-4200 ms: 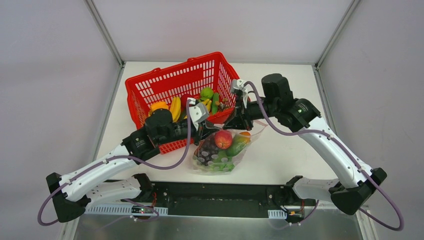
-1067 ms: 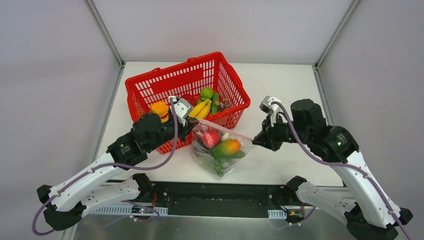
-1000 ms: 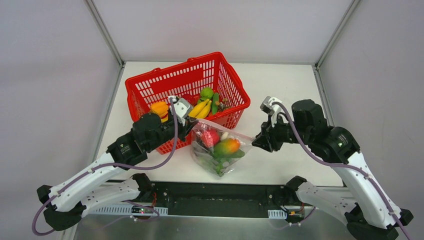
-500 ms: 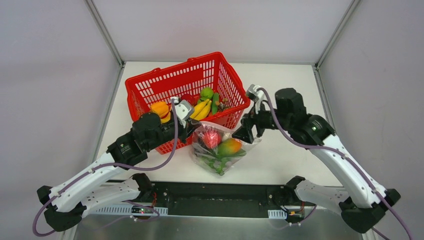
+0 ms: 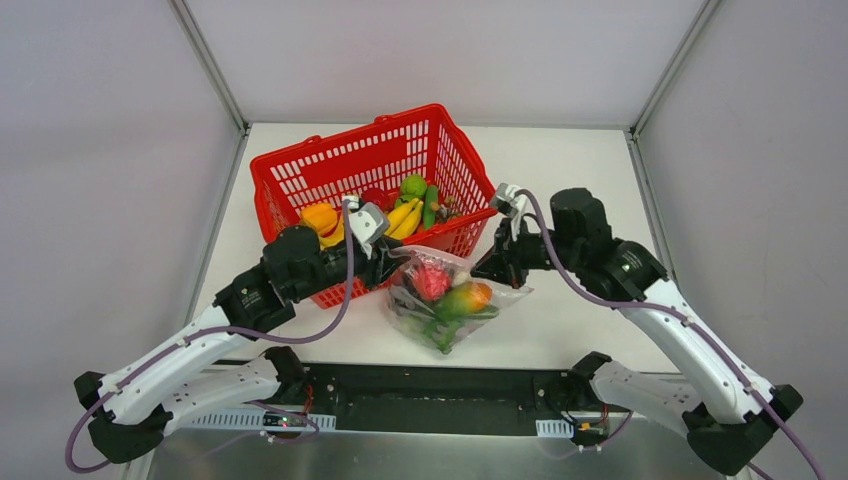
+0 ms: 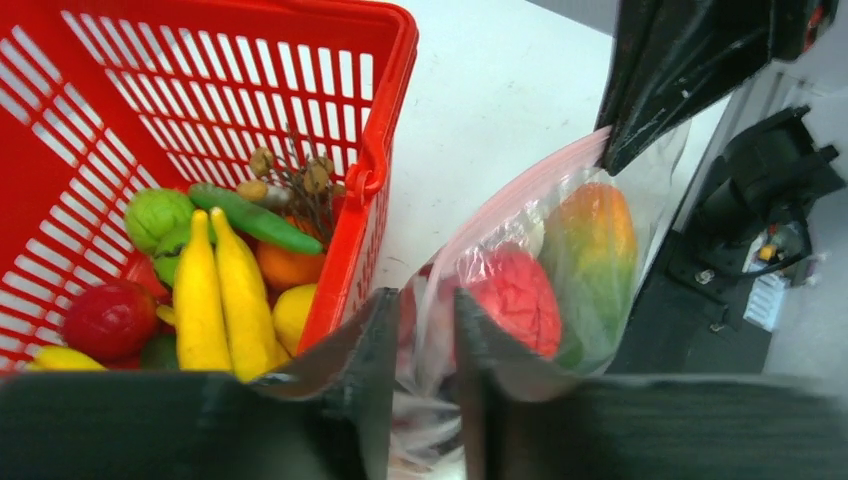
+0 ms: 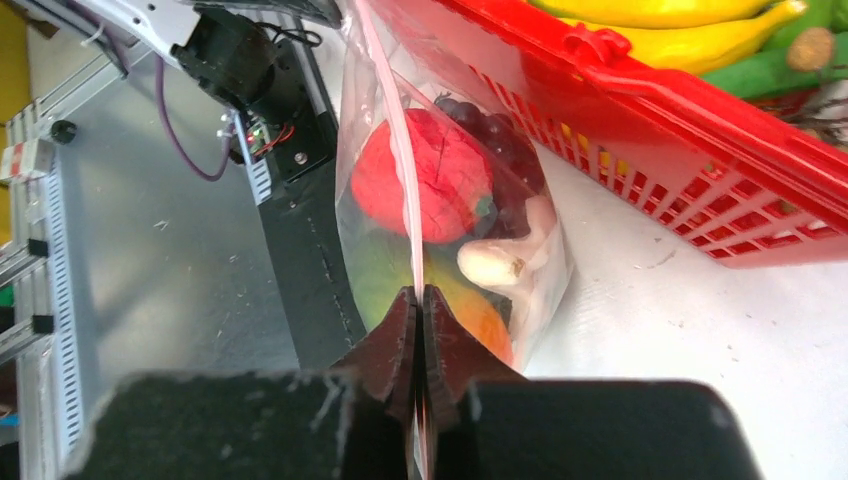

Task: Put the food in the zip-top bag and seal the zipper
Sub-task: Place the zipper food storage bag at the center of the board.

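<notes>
Right now we're seeing both arms holding the zip-top bag [image 5: 452,305] by its mouth, just beside the red basket [image 5: 300,170] on the table [image 5: 580,180]. L gripper [image 6: 420,300] is pinching the mouth's left end, fingers narrowly apart on bunched plastic; R gripper [image 7: 420,295] is squeezing the pink zipper [image 7: 392,140] btwn pressed-together jaws. Inside, the food [image 7: 440,185] is sitting (red fruit, garlic, grapes).
</notes>
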